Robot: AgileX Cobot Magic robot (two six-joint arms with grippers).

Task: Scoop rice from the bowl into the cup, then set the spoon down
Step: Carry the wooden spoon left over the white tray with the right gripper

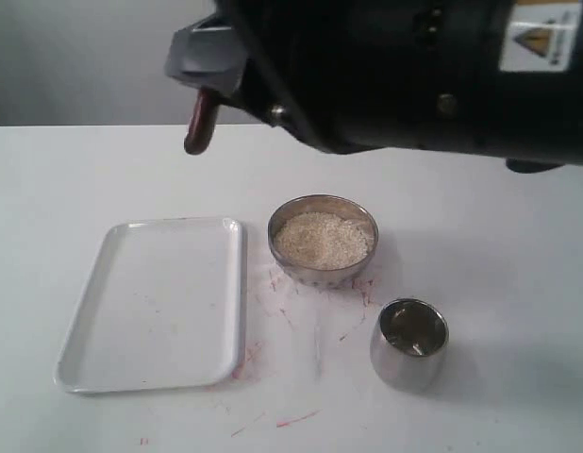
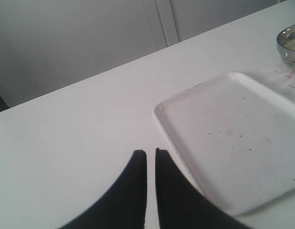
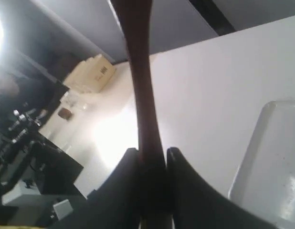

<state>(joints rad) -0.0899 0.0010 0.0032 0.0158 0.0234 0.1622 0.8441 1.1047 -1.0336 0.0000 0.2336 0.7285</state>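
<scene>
The steel bowl [image 1: 367, 266] stands at the table's middle, filled with off-white rice [image 1: 323, 240]. The shiny cup [image 1: 409, 344] is upright to its front right; I cannot tell whether rice is inside. My right gripper [image 1: 208, 90] hangs high over the table's far left, across the middle, shut on the handle of the dark wooden spoon [image 1: 200, 123], whose end points down. In the right wrist view the spoon [image 3: 140, 95] runs out from between the jaws of the right gripper [image 3: 152, 151]. My left gripper [image 2: 151, 152] is partly open, holding nothing, beside the tray.
A white rectangular tray [image 1: 155, 302] lies left of the bowl, also in the left wrist view as the tray [image 2: 233, 143], with the bowl's rim [image 2: 289, 43] at the edge. Red smears mark the table around the bowl. The black right arm [image 1: 414, 66] fills the exterior view's top.
</scene>
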